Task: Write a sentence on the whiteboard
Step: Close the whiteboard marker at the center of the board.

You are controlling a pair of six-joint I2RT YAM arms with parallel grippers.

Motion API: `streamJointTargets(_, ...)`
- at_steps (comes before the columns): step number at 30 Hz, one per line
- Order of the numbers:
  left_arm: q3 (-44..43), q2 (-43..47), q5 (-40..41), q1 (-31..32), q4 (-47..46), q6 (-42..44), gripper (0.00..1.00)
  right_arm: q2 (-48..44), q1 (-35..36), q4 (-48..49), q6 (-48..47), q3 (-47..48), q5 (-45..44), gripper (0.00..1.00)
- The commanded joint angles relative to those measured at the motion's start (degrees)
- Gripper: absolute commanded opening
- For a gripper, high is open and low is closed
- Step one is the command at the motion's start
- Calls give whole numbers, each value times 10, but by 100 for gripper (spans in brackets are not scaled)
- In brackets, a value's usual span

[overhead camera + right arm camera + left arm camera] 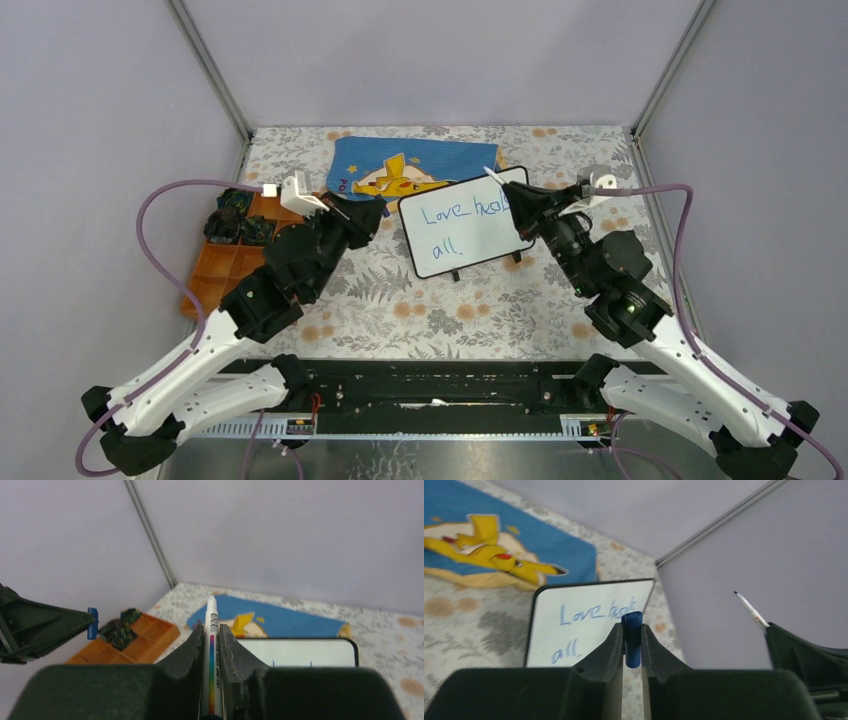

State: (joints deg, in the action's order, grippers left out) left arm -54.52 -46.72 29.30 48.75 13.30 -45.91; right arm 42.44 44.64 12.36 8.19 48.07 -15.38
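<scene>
Blue cap point(632, 652) gripped by left tool point(632, 630) | marker point(212, 612) gripped by right tool point(212, 632) | whiteboard point(490, 245) between tools

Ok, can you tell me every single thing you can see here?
whiteboard: one, white with a black rim, middle of the table
sentence: one, blue handwriting in two lines, on the whiteboard
cloth: one, blue with a yellow cartoon figure, behind the whiteboard
tray: one, orange with compartments, left edge of the table
dark bundles: about three, black-green, in the tray's far compartments
table cover: one, grey leaves and orange flowers, under everything
marker cap: one, blue, in the left jaws
marker pen: one, white with a rainbow stripe, in the right jaws
left arm: one, black and white, jaws shut on the cap
right arm: one, black and white, jaws shut on the pen
</scene>
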Motion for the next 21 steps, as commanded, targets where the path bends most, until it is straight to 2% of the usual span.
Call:
streamJointTargets(1,7,3,-13,-8,-154,-8,0,34,31,181,-46,40,-10,0)
streamJointTargets(6,38,-19,-104,-69,-237,-81,0,84,140,273,-160,32,-89,0)
streamJointTargets(10,73,-43,-211,-132,-314,-153,0,76,146,295,-150,-13,-95,0)
streamJointTargets(14,105,-52,-274,-166,-386,-197,0,34,146,314,-139,-82,-89,0)
streamJointTargets(21,140,-26,-329,-182,-422,-192,0,-22,146,264,-120,-139,-68,0)
